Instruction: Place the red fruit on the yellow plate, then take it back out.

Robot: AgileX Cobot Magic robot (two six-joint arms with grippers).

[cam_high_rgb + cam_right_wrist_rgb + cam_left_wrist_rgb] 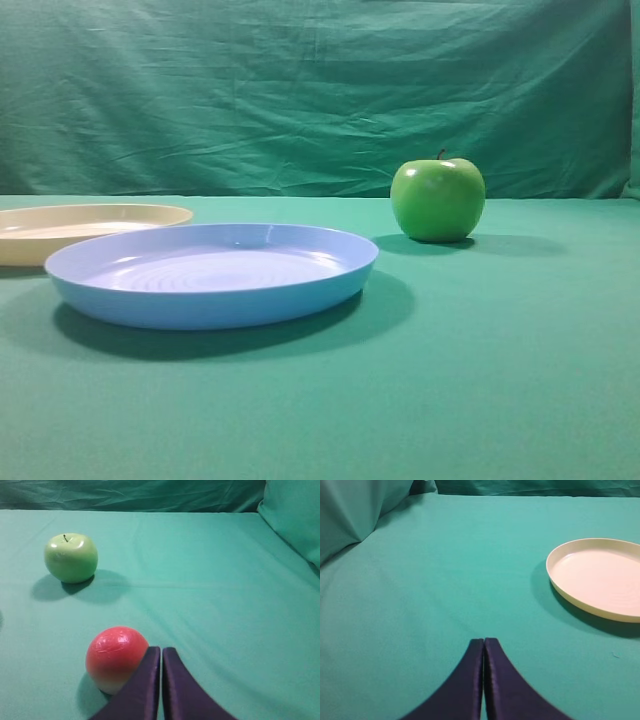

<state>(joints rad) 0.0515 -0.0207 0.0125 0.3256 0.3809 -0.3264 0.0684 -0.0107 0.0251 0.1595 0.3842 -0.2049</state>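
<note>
The yellow plate (600, 577) was seen lying flat on the green cloth of the tabletop (445, 570), and nothing was held in it. The light blue plate (212, 273) was placed just beside it, nearer to the front edge, and nothing was carried in it either. The red fruit (115, 658) was found on the cloth, outside both plates, just beside the right gripper (161, 652), whose fingers were pressed together on nothing. The left gripper (484, 642) was clenched too, grasping nothing. The green apple (71, 557) was standing upright on the cloth, well apart from the fruit.
</note>
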